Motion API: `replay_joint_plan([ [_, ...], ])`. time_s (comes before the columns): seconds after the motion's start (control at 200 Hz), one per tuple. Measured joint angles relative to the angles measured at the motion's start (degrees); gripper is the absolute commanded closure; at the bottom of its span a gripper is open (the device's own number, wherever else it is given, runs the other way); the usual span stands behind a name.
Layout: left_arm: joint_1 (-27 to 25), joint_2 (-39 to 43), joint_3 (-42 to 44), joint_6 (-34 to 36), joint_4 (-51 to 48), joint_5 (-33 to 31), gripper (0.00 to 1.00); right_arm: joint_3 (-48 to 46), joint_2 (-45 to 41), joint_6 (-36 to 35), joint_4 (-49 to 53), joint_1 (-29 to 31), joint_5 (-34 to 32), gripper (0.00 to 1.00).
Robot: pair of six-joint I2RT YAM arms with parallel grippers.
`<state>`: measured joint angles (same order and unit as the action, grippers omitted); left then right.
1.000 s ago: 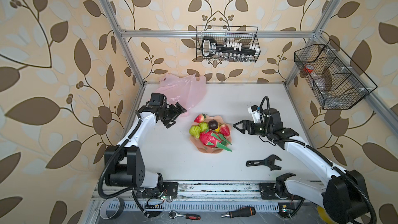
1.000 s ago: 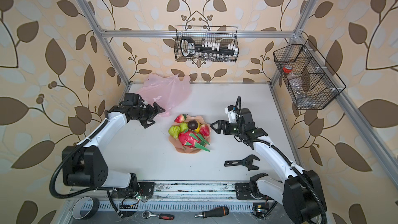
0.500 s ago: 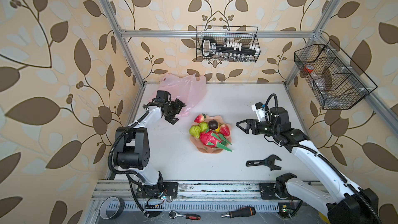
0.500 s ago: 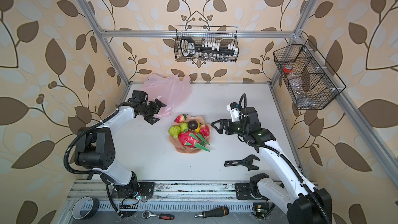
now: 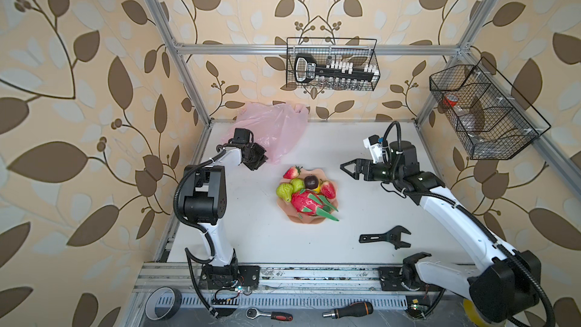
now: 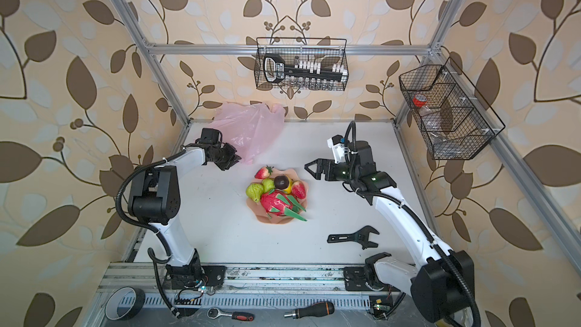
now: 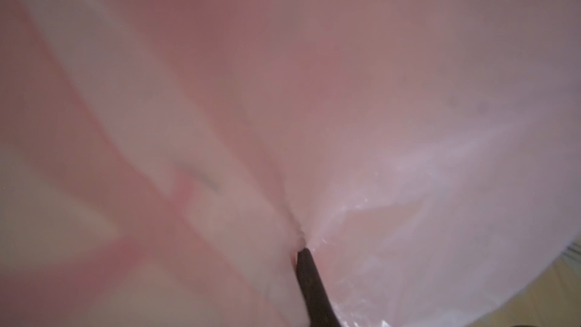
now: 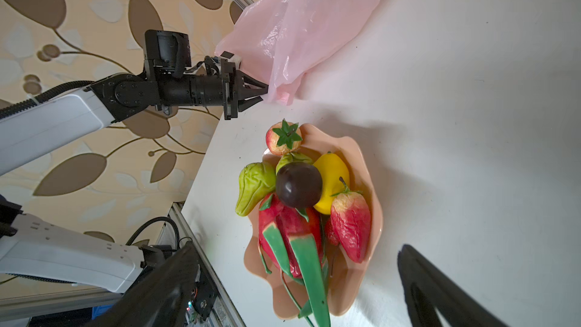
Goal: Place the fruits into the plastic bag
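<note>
My left end effector [image 8: 263,94] pinches crinkly pale-pink plastic bag [image 5: 276,127], back-left tabletop [image 5: 251,231]; right end effector [image 5: 347,171] gapes. Seven fruits [image 5: 305,202] heaped in centre bowl [image 5: 303,219]: two strawberries [image 5: 290,173], two pears [image 5: 284,191], three singles.

Both top views: high, downward, whole table [image 5: 251,240]. Left wrist: against plastic bag [image 7: 377,121]. Right wrist: facing fruits [image 8: 298,184].

A peach scalloped bowl [image 5: 303,219] sits mid-counter [image 5: 267,240], a black wrench [image 5: 386,236] lies toward its front right, two wire baskets [image 5: 290,58] [image 5: 490,114] hang on the walls, and a tape roll [image 5: 177,301], ratchet [image 5: 267,313] and screwdriver [image 5: 349,309] lie along the front ledge.
</note>
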<state>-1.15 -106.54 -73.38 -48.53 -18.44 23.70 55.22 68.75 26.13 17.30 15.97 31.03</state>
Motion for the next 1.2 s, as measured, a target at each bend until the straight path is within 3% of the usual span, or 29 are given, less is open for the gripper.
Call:
replay_joint_plan([
  [0.25, 0.0, 1.5, -2.0, 22.2, -10.6, 5.0, 0.89, 7.1, 10.4, -0.2, -2.3, 2.4, 0.1, 0.0],
  [0.35, 0.0, 2.7, -2.0, 29.8, -16.0, 5.9, 0.92, 11.1, 14.8, -1.2, -2.5, 3.4, 0.2, 0.0],
  [0.365, 0.0, 2.9, -2.0, 30.8, -16.8, 5.9, 1.0, 11.7, 15.5, -1.4, -2.5, 3.5, 0.3, 0.0],
  [0.41, 0.0, 3.5, -2.0, 34.0, -19.1, 5.5, 1.0, 14.0, 17.6, -2.0, -2.3, 3.8, 0.3, 0.0],
  [0.76, 0.9, 7.6, -2.7, 47.5, -29.9, -4.4, 1.0, 36.9, 35.6, -8.3, 1.2, 8.6, -2.1, 0.0],
  [1.2, 2.5, 15.3, -1.4, 59.1, -24.9, -16.6, 1.0, 50.8, 52.6, -6.6, 3.5, 12.0, -11.3, 0.0],
])
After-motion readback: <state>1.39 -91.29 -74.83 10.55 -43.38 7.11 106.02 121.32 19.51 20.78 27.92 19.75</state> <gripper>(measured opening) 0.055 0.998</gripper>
